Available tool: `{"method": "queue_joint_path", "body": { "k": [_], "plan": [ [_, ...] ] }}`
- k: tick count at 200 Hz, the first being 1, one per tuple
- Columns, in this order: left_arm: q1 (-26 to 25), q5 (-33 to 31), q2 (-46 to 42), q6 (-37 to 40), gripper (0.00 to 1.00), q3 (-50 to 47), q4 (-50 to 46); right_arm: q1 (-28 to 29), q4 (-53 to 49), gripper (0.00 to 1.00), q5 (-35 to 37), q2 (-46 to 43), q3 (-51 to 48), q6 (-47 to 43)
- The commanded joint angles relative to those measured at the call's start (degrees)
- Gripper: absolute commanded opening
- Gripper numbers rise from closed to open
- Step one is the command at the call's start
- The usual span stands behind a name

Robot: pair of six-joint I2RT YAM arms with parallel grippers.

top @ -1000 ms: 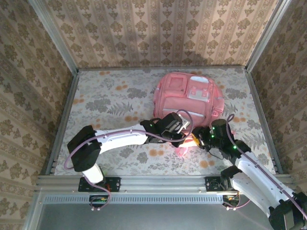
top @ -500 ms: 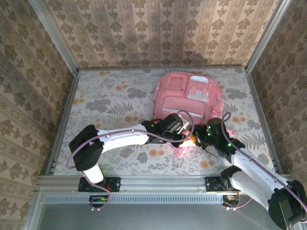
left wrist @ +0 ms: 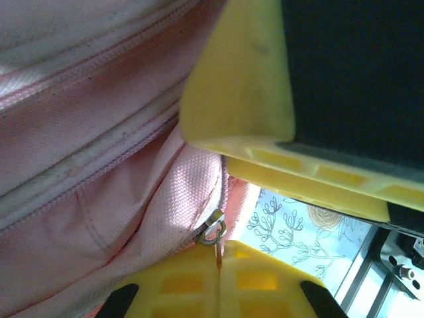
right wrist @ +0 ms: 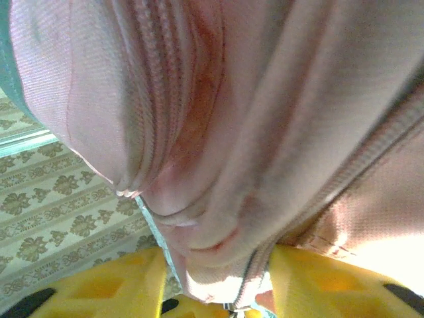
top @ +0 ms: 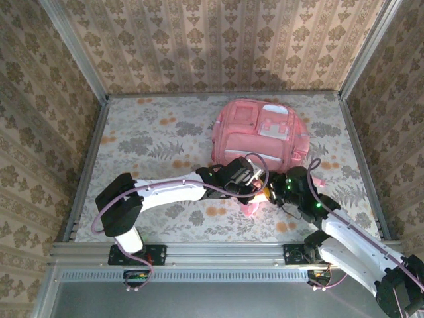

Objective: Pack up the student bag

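— Flower-printed tabletop [top: 152, 142], patterned wallpaper walls [top: 218, 46] on three sides. Where does the task's thing lie?

— Right of centre, toward the far wall: the large pink fabric student bag [top: 262, 136] with zip pockets lies front up. Both arms meet at its near edge.

— What has the left pincer [left wrist: 218, 268] got?

— Its yellow fingers are pressed together on the small metal zip pull [left wrist: 214, 233]. The thin tab vanishes into the seam between them.

— And the right pincer [right wrist: 218, 288]?

— It has a bunched fold of the bag's cloth between its two parted yellow fingers, just right of the left one, the two almost touching.

— So the step in hand is working that zip, I'd judge. How should it be done well?

— Draw the pull along the line of the teeth, not up off them, and slowly, since so thin a tab could slip free. The right pincer should hold its fold taut against that pull. Otherwise the slider may drag the whole bag over the tabletop, or bite the loose cloth puckered beside it.

— How far is the zip open?

— I cannot tell from these views.
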Motion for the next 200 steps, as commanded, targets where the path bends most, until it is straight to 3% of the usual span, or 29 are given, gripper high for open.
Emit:
{"method": "queue_joint_path", "body": {
  "k": [1,43,106,200],
  "plan": [
    [-1.22,2.55,-0.86,0.14,0.00,0.70,3.94,0.35,3.61,0.51,1.47,2.80,0.11,1.51],
    [-1.34,2.30,-0.77,-0.02,0.00,0.60,4.12,0.35,5.98,0.35,1.91,8.63,0.65,1.42],
    [-0.70,-0.05,-1.71,-0.41,0.00,-1.78,3.79,0.35,-0.87,0.03,5.92,4.37,0.92,-0.14],
    [2.14,-4.60,-6.49,-0.14,0.00,-7.96,-0.08,-0.70,-5.76,0.00,7.77,0.91,1.10,-1.30]
  ]
}}
